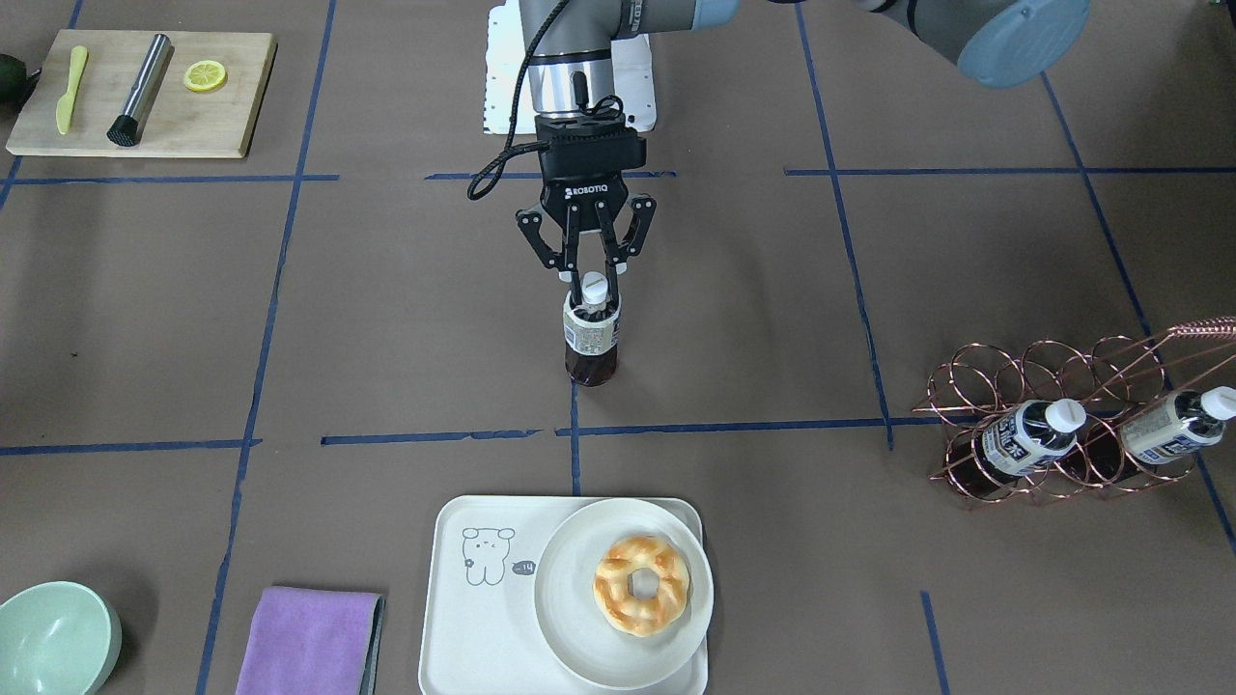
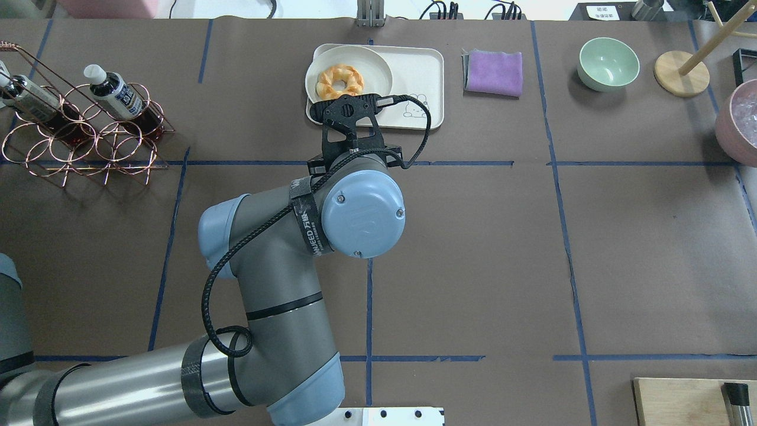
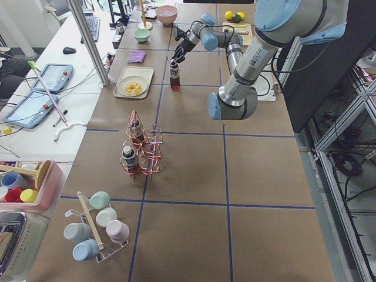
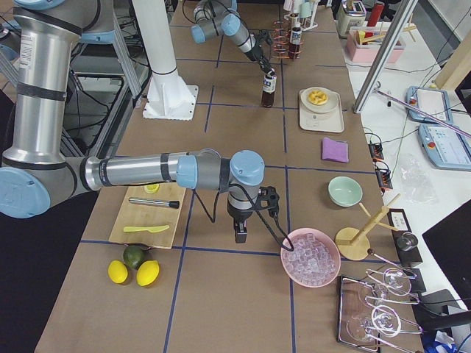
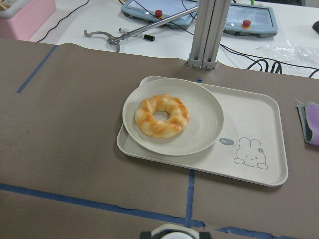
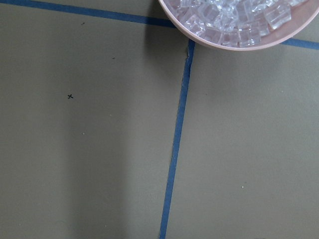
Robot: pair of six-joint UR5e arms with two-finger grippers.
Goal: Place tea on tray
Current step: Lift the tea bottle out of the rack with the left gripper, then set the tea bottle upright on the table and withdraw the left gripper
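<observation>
My left gripper [image 1: 592, 292] is opening around the neck of a tea bottle [image 1: 591, 338], just below its white cap. The bottle is upright with its base at or just above the brown table; I cannot tell which. It is mid-table, short of the cream tray [image 1: 463, 618] with the line-drawn bear. The tray also shows in the left wrist view [image 5: 259, 114], with the bottle's cap [image 5: 172, 233] at the bottom edge. My right gripper [image 4: 239, 235] shows only in the exterior right view, well above the table beside the ice bowl. I cannot tell whether it is open or shut.
A round white plate [image 1: 579, 627] with a doughnut [image 1: 642, 585] covers one half of the tray; the bear half is bare. A copper wire rack [image 1: 1062, 454] holds two more tea bottles. A purple cloth [image 1: 309, 642], a green bowl [image 1: 53, 642] and a cutting board [image 1: 145, 97] lie around.
</observation>
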